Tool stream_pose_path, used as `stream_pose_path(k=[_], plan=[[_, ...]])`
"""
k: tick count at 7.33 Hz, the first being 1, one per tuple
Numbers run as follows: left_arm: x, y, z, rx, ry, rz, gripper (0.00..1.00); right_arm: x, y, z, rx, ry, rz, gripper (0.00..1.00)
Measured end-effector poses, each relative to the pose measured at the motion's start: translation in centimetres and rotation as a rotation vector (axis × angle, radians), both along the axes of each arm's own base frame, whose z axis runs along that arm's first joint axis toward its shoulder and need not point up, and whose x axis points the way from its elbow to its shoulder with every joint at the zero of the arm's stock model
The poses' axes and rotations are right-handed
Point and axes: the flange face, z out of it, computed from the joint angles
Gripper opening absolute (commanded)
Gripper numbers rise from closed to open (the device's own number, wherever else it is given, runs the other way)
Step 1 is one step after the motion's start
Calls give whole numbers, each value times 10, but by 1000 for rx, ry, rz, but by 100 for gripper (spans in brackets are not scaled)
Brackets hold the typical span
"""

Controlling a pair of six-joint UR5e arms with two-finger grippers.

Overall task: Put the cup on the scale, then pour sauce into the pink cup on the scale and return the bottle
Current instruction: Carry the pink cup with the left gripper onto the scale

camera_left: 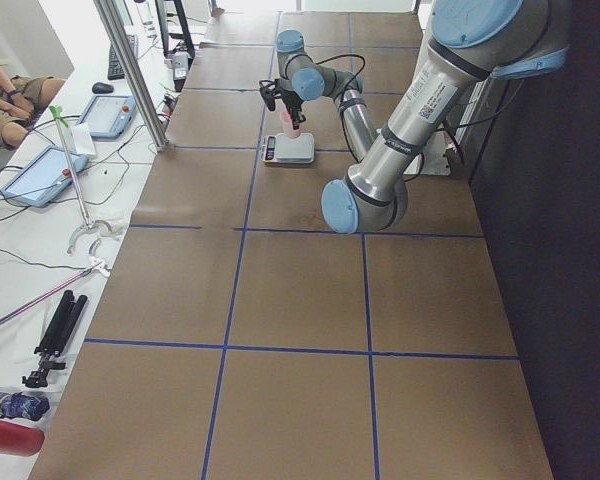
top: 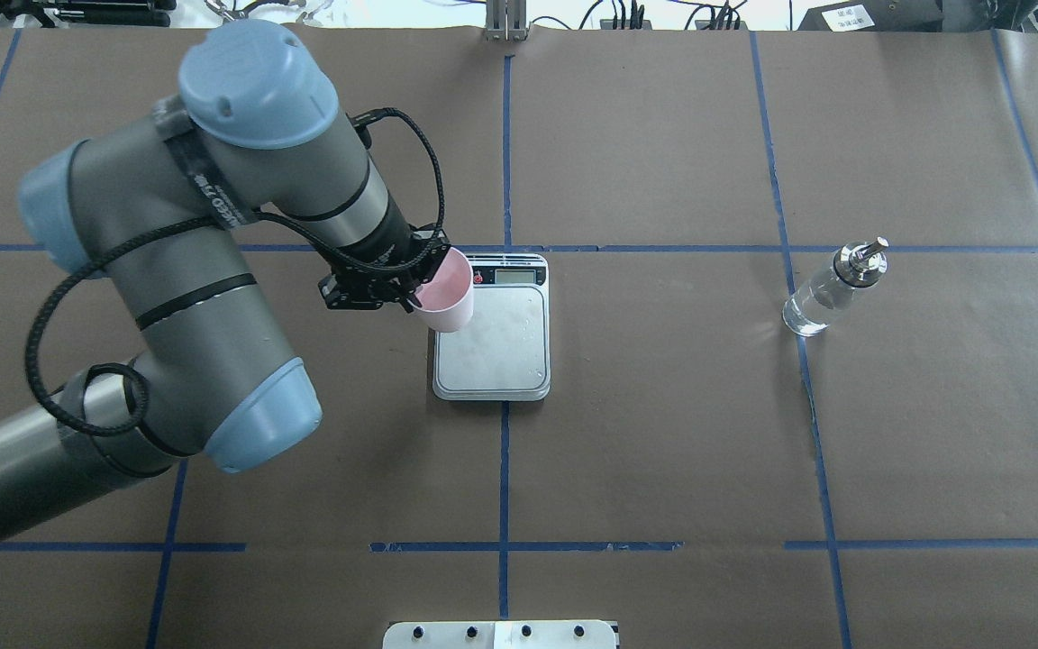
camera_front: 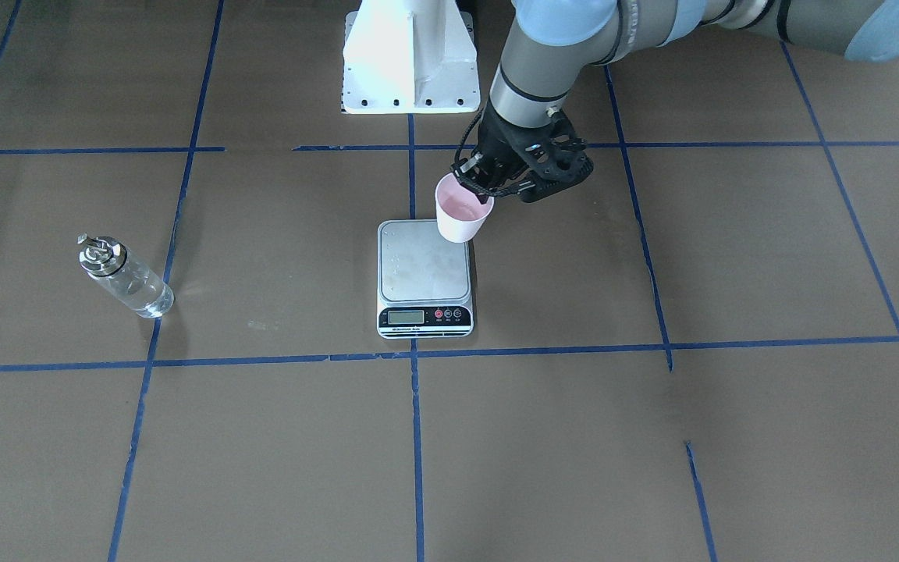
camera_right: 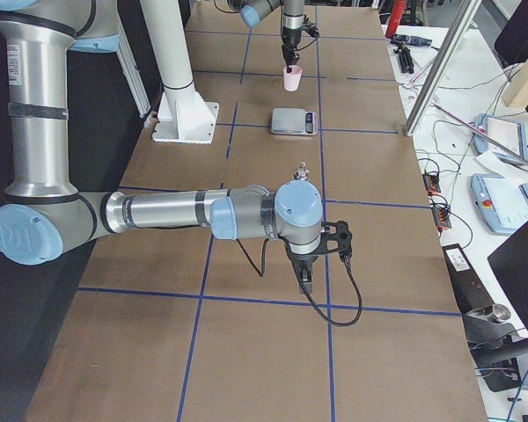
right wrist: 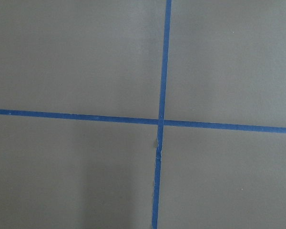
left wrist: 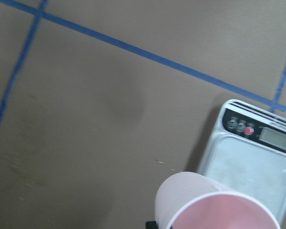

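Cup [camera_front: 461, 212] hangs off the table, pinched at its rim by the left gripper [camera_front: 487, 187], jaws closed on the wall of the cup on the hand's own side. It is tilted a little, mouth open and up, pink inside, and looks empty. The scale [camera_front: 424, 269] lies below the hand and just inboard of it. The front and overhead views put the cup over different corners, so it is raised, and I cannot tell whether its base is over the platform or just past the edge. In the left wrist view the platform sits to one side of the cup, not under it. Step in hand, as I judge it: placing the cup. To do it well, carry the cup further inboard until its base is over the middle of the platform and bring it level. Lower it until it rests flat, then part the jaws and lift straight up so the rim is not dragged. The cup is light and narrow, so a sideways exit could tip it. Bottle [camera_front: 126, 277] stands well beyond the scale from this hand, untouched. Right gripper [camera_right: 304, 280] hangs over bare table; whether it is parted or closed I cannot tell.
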Motion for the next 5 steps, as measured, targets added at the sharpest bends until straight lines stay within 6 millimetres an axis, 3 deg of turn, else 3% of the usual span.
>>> stream_pose_path(k=[3, 5], plan=[[55, -3, 1, -23, -13, -56, 0, -16, -5, -14, 0, 9, -7, 100], [74, 2, 5, -26, -19, -52, 0, -21, -7, -16, -10, 6, -5, 100]])
